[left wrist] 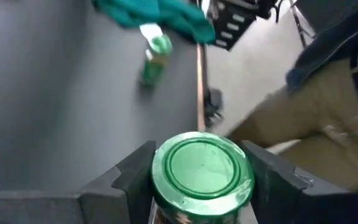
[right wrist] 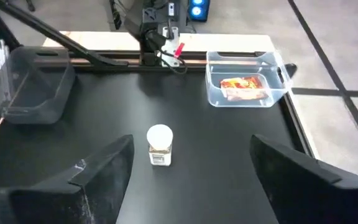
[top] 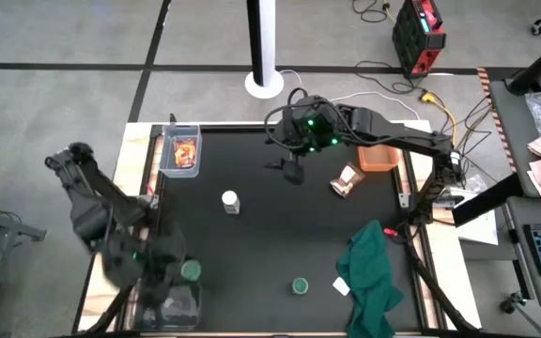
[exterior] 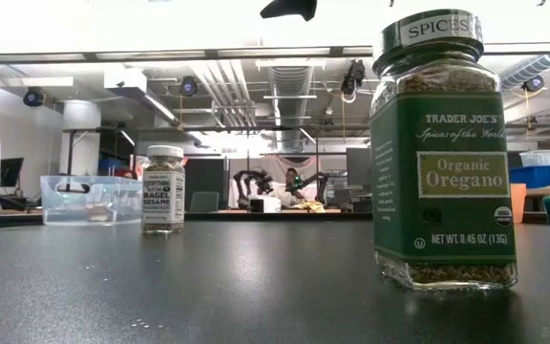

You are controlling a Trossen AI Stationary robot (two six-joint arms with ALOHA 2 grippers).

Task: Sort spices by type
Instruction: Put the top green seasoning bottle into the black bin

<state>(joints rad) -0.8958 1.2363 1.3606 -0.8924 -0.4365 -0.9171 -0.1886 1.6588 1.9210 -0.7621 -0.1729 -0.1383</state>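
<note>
My left gripper (top: 191, 271) is shut on a short green-lidded jar (left wrist: 202, 168) at the table's near-left corner, by the far rim of a clear bin (top: 172, 305). My right gripper (top: 292, 169) hangs open above the table's far middle. Below it a white-capped clear jar (right wrist: 159, 146) stands upright on its base (top: 230, 201). A second green-lidded jar (top: 300, 284), labelled oregano (exterior: 444, 153), stands near the table's near edge. One copper foil packet (top: 347, 180) lies on the table, and another (right wrist: 244, 86) lies in the far-left clear bin (top: 181, 150). No second white-capped jar shows. My left gripper pinches the green-lidded jar between its two fingers (left wrist: 135, 180), just below the lid's rim (left wrist: 166, 186), one finger on each side. The fingers come from above, slanting down. The jar sits upright with its lid toward the wrist camera; its base is lifted clear of the table.
A dark green cloth (top: 374, 272) lies crumpled at the near right, with a white paper scrap (top: 343, 285) beside it. An orange bin (top: 378, 155) sits at the far right. The black middle of the table (top: 261, 239) is mostly bare. A person stands past the near edge (left wrist: 328, 112).
</note>
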